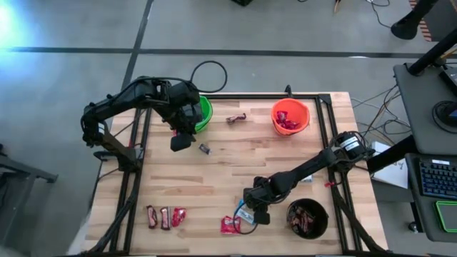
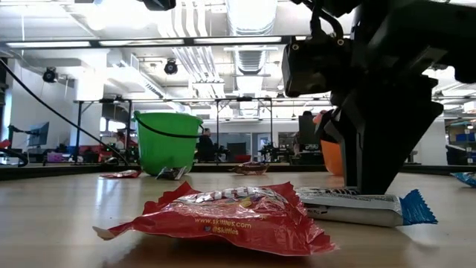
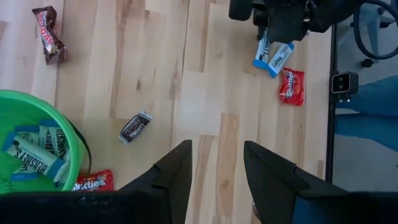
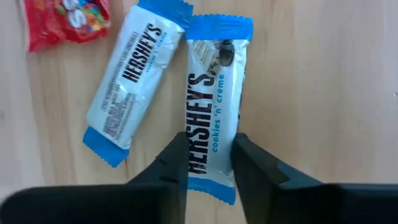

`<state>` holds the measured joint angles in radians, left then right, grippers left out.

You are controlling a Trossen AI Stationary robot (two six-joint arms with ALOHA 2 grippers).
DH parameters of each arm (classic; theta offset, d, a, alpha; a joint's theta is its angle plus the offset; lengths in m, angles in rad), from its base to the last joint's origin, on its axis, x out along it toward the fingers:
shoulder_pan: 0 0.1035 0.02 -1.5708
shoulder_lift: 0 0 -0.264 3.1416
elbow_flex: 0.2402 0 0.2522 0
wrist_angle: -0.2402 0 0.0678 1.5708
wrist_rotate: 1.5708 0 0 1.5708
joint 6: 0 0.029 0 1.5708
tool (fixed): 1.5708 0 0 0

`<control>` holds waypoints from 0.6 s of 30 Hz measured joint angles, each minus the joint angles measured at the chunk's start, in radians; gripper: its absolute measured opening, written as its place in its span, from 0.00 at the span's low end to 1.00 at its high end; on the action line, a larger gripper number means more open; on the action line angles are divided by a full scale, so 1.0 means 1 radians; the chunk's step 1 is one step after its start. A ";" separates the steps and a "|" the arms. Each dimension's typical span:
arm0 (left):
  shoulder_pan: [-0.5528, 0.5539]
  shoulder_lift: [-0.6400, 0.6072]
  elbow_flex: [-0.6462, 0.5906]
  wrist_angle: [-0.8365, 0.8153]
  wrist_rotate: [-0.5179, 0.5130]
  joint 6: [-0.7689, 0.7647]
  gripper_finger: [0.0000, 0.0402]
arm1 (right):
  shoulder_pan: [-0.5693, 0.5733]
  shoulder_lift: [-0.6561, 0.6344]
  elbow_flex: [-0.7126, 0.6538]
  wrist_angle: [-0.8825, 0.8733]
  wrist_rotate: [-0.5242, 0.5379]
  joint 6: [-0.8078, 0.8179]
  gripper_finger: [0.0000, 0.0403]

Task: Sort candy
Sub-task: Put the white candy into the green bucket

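Here the right gripper [image 4: 210, 163] pinches a blue-and-white Hershey's bar [image 4: 214, 106]; its twin [image 4: 134, 81] lies beside, left gripper [image 3: 216, 168] empty, parted.

Grey floor [image 1: 300, 28] spreads around the butcher-block table [image 1: 235, 160], crossed by a dark line [image 1: 214, 51]. A black cable [image 1: 211, 75] loops beside the table's far edge. At the right, a desk [image 1: 428, 107] carries a keyboard [image 1: 435, 177]. Across the room, ceiling ducts [image 2: 249, 22] and strip lights [image 2: 186, 41] gleam above what may be workbenches [image 2: 89, 152].
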<state>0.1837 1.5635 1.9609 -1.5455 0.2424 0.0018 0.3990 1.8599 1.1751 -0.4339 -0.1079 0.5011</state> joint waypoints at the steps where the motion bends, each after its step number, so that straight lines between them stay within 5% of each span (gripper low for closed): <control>1: 0.000 0.000 0.000 0.000 0.000 0.001 0.32 | 0.000 -0.001 0.000 0.002 -0.008 0.001 0.17; 5: 0.000 0.000 0.000 0.000 0.000 0.004 0.32 | 0.000 -0.003 0.002 0.007 -0.023 0.005 0.08; 18: 0.000 0.000 0.000 0.000 0.000 0.007 0.32 | 0.000 -0.001 0.000 -0.005 -0.029 0.013 0.06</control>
<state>0.1840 1.5635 1.9610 -1.5459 0.2424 0.0090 0.3988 1.8591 1.1751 -0.4385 -0.1368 0.5137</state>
